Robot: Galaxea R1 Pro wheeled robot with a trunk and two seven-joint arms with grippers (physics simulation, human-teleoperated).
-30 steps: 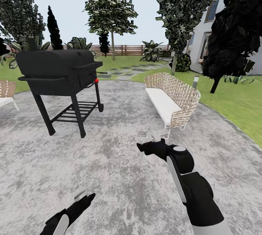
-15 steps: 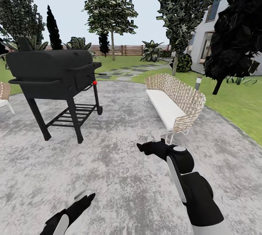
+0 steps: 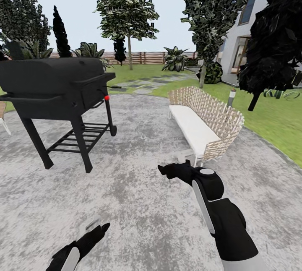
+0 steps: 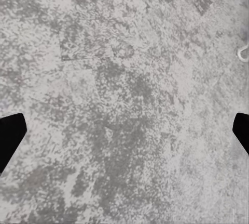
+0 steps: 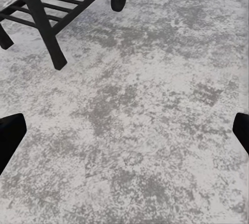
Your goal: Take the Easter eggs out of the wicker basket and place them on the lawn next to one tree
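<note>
Head view: robot on the gravel, grill ahead with a bench beside it, lawn and a pale-trunk tree beyond; left gripper and right gripper carry nothing, spread hard to tell here. Left wrist view: fingertips wide apart over gravel. Right wrist view: fingertips wide apart near the grill; no eggs or basket visible, so the task looks barely begun, all three eggs left.

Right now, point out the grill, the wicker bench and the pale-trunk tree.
grill (image 3: 58,82), head view, on its black lid.
wicker bench (image 3: 193,126), head view, on the white seat cushion.
pale-trunk tree (image 3: 130,53), head view, on its trunk.
</note>
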